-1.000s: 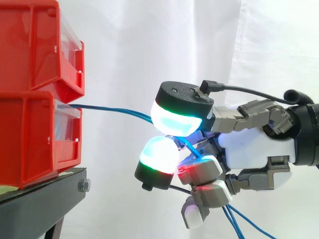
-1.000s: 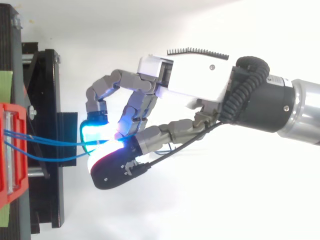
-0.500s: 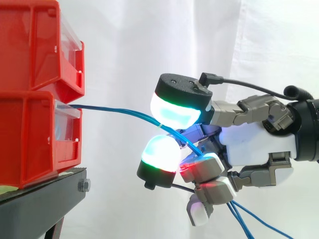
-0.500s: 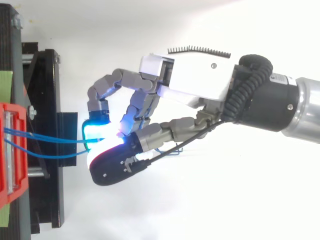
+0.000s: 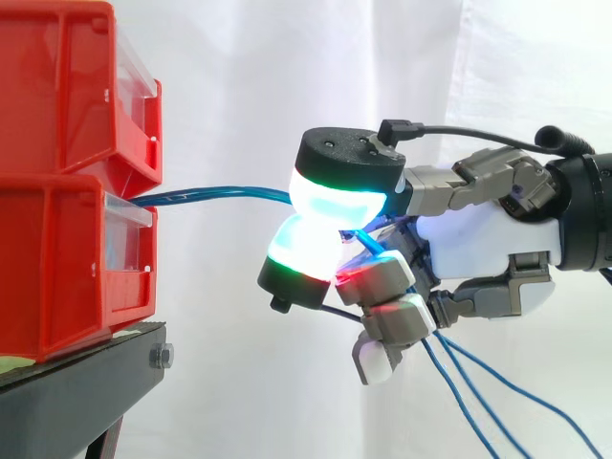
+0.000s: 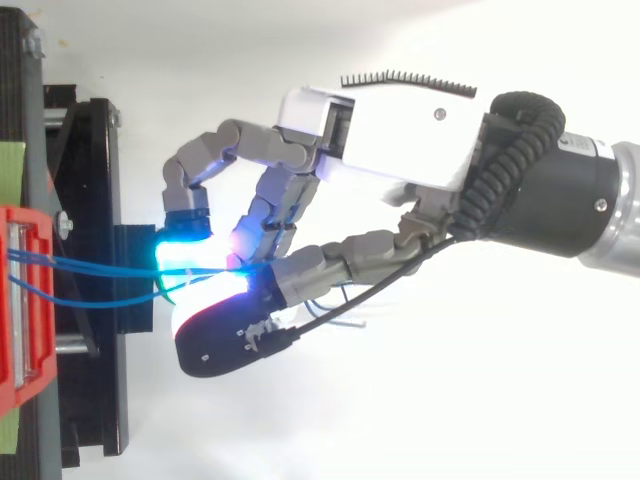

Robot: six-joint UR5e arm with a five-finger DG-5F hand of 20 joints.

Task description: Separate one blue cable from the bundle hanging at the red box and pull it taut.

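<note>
A white curtain closes off the whole background in the side view, hanging in soft vertical folds, with one fold line running down behind the arm. Against it, at the left edge, two red bins are stacked: the upper bin sits on the lower bin, and each has a clear strip across its front lip. The lower bin rests on a black stand, whose top edge slopes slightly and carries a bolt head at its front corner. In the top view the stand shows as dark bars over a plain white ground, with a narrow green strip at the left edge.

The hand reaches in from the right, well clear of the bins and above the stand's level. It is closed in a pinch: two glowing fingertips, cyan with green rims, press together, one above the other, on the blue cable. The cable runs almost level from the lower bin's front lip to the pinch, with little sag. From above, two blue strands leave the bin apart and converge at the pads; whether one or both sit in the pinch cannot be told. The other fingers are curled below, glowing red. Loose blue strands hang from under the hand toward the lower right corner
</note>
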